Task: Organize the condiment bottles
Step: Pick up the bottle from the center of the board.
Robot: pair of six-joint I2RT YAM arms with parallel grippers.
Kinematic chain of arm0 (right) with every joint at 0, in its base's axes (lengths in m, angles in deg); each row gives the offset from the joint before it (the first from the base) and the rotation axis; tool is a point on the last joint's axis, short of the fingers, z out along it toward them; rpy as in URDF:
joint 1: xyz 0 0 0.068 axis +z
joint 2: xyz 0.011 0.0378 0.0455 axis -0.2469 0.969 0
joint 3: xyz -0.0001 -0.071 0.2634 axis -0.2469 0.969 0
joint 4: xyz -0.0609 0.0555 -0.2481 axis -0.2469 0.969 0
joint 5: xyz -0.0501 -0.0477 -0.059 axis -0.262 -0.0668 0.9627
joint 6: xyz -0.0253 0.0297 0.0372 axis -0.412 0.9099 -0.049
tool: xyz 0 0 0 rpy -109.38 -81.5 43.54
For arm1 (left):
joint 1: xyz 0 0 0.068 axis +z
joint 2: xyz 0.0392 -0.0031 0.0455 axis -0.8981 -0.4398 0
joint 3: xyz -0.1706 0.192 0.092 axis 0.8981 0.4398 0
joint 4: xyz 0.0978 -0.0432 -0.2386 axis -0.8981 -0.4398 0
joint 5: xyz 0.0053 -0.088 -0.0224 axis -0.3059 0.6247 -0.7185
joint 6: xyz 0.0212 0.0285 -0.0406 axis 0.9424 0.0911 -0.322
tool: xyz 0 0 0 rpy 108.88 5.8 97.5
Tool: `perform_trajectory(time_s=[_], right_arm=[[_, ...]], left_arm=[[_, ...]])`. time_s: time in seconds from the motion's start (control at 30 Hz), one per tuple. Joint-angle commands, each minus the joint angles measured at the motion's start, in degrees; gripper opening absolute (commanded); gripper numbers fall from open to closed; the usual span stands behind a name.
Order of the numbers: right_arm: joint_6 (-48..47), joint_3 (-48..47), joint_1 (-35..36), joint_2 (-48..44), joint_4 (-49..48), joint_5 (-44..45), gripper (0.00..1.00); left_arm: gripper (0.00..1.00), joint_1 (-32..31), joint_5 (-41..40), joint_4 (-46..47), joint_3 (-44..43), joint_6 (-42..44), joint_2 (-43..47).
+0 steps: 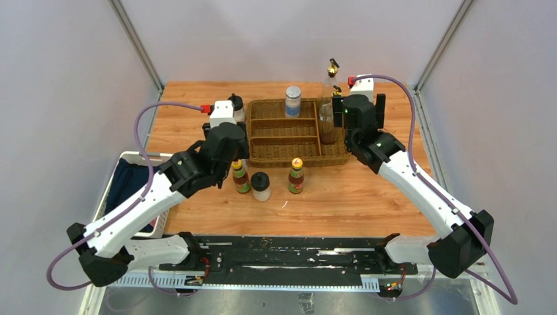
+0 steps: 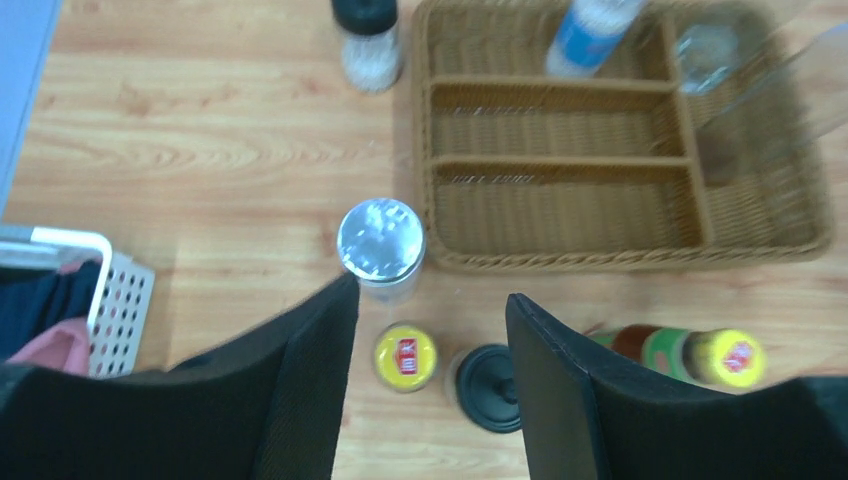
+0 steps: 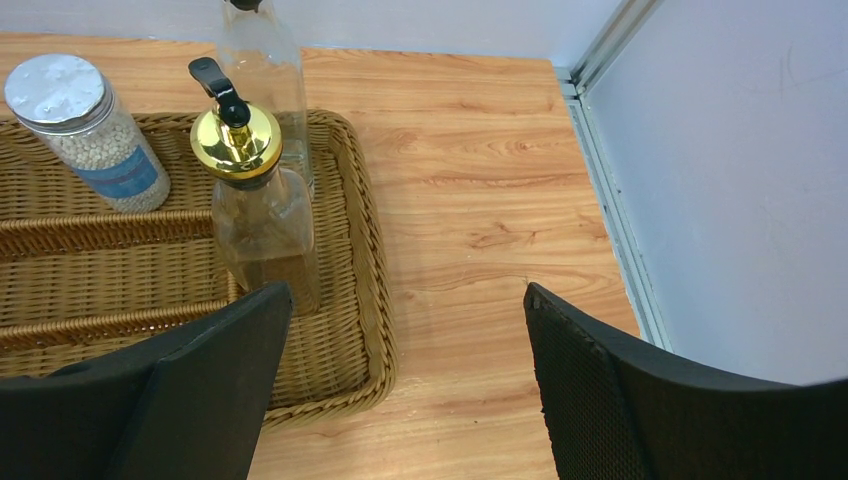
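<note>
From above, the left gripper [image 1: 231, 157] is seen near the wicker tray [image 1: 299, 161]. In its wrist view the fingers are spread and empty, the silver-lidded shaker [image 2: 381, 248] just past one fingertip; the sauce bottle [image 2: 405, 357] and black-lidded jar [image 2: 490, 385] between them could be toppled on descent. The right gripper [image 3: 405, 290] is likewise spread and empty, a cruet [image 3: 255, 210] past one fingertip.

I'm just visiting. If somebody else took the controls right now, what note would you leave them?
Left gripper: jaws open, empty, over the table in front of the wicker tray.
Right gripper: jaws open, empty, at the tray's right end.
In tray: one shaker, one cruet.
Outside, on table: second shaker, two sauce bottles, two black-lidded jars.
Second cruet by far rim, placement unclear.
</note>
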Motion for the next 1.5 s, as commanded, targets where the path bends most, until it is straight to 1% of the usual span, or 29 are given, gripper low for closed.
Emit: perform_trajectory(time_s=[0.0, 0.07, 0.17, 0.5, 0.6, 1.0, 1.47], right_arm=[[-0.93, -0.96, -0.17, -0.62, 0.16, 0.4, 0.9], [-0.94, -0.91, -0.21, -0.69, 0.13, 0.56, 0.9], [-0.64, -0.9, -0.15, -0.66, 0.18, 0.14, 0.9], [-0.42, -0.56, -0.12, -0.86, 0.22, -0.23, 0.9], [-0.31, -0.25, -0.12, -0.95, 0.05, -0.41, 0.9], [-0.15, 0.06, -0.13, -0.66, -0.13, -0.7, 0.9], [0.0, 0.59, -0.13, -0.77, -0.22, -0.67, 0.9]], left_arm=[[0.59, 6.45, 12.96, -9.67, -0.28, -5.28, -2.24], [0.54, 9.06, 16.54, -10.12, 0.3, -5.98, -2.41], [0.53, 11.38, 20.46, -11.79, 0.41, -6.49, -3.51], [0.58, 11.58, 23.97, -14.68, 0.63, -7.66, -5.82], [0.59, 11.58, 23.64, -14.92, 1.3, -7.78, -5.98], [0.59, 11.58, 22.51, -14.73, 4.29, -8.57, -5.76], [0.58, 11.58, 21.68, -14.2, 4.79, -8.59, -7.59]])
